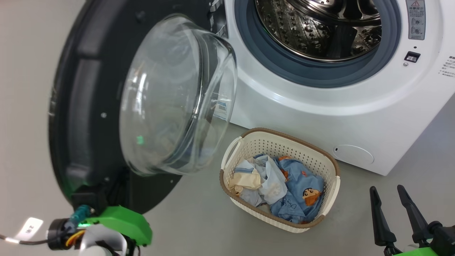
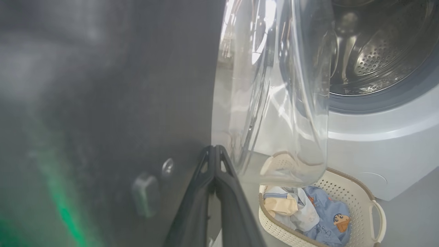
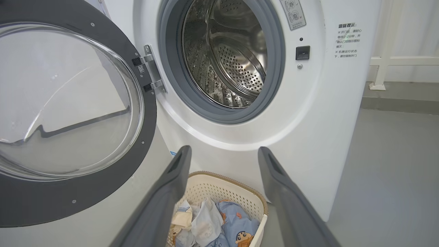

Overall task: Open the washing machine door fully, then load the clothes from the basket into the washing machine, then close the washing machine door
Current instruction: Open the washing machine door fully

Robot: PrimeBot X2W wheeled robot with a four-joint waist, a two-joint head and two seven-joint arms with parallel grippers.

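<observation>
The washing machine stands at the upper right with its steel drum exposed. Its door is swung out to the left, the glass bowl facing the basket. On the floor in front stands the basket, holding the clothes: light-blue printed pieces and pale ones. My left gripper is shut, its tips against the door's dark inner face beside the glass. The left arm's green wrist sits below the door's lower edge. My right gripper is open and holds nothing, low and right of the basket.
Grey floor lies around the machine and basket. A white rail runs along the wall to the machine's right. The door latch slot sits right of the drum opening. A tagged cable hangs by my left wrist.
</observation>
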